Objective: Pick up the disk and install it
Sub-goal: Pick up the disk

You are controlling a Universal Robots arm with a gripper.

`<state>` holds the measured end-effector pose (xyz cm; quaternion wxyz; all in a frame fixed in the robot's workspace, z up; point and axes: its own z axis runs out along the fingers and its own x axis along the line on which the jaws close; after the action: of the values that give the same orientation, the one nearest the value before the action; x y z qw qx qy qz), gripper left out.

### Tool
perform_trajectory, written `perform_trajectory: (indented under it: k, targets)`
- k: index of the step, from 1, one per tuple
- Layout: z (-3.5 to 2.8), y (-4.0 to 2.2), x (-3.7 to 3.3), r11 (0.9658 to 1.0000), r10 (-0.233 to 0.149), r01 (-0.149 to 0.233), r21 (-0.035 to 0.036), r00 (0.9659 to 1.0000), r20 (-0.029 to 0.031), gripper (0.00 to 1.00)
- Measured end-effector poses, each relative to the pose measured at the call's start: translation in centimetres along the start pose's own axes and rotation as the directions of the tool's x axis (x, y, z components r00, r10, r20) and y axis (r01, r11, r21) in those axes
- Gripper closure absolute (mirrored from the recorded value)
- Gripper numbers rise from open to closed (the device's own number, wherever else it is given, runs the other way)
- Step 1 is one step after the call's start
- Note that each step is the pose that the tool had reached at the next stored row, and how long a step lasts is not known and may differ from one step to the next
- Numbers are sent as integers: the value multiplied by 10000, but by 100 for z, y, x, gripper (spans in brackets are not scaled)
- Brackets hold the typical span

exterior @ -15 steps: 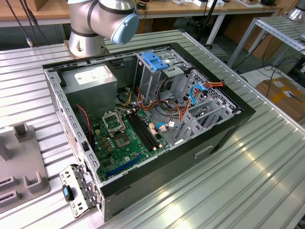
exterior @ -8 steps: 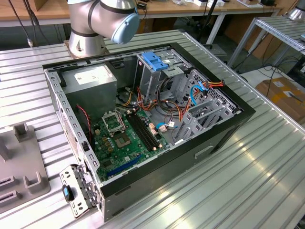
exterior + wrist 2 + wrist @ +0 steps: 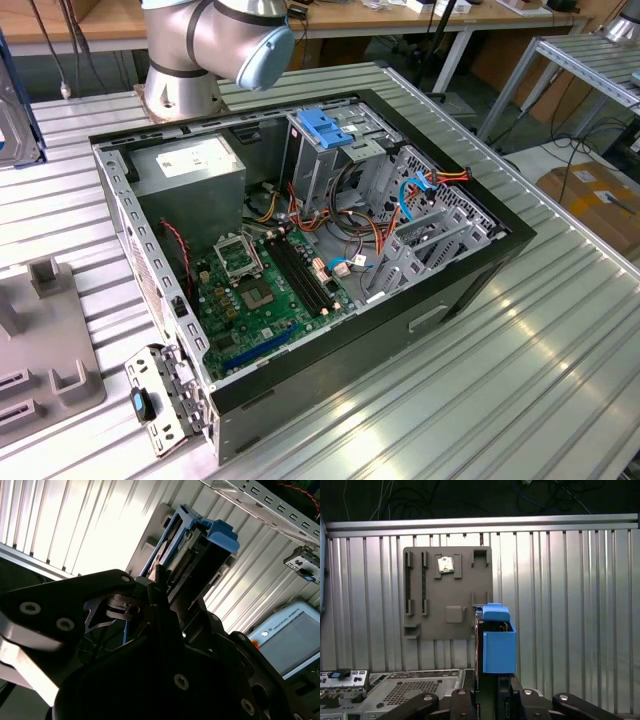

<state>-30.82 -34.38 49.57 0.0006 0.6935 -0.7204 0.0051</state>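
Observation:
The disk (image 3: 497, 645) is held edge-on, its blue plastic rail facing the first wrist view and its metal body behind. In the second wrist view the disk (image 3: 192, 550) shows its connector edge and a blue rail end. My gripper (image 3: 494, 684) is shut on the disk's lower part, and its black fingers (image 3: 162, 587) clamp the disk's sides. The disk hangs in the air above the ribbed metal table, over the edge of a grey fixture plate (image 3: 447, 592). The arm's base (image 3: 190, 60) stands behind the open computer case (image 3: 300, 250).
Inside the case are a grey power-supply box (image 3: 190, 165), a green motherboard (image 3: 260, 285), a drive cage with a blue latch (image 3: 325, 125) and loose cables (image 3: 375, 235). A grey fixture (image 3: 40, 340) lies at the exterior view's left. The case's corner (image 3: 395, 685) sits to one side of the gripper.

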Motion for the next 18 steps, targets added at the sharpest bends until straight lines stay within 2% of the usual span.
perform_trajectory:
  k: [7,16,18]
  targets:
    - [1,-210,-8,10000,1,-1,0,10000,0,65]
    - [1,-234,-9,10000,0,0,0,10000,0,65]
    - [2,-256,-10,10000,0,0,0,10000,0,65]
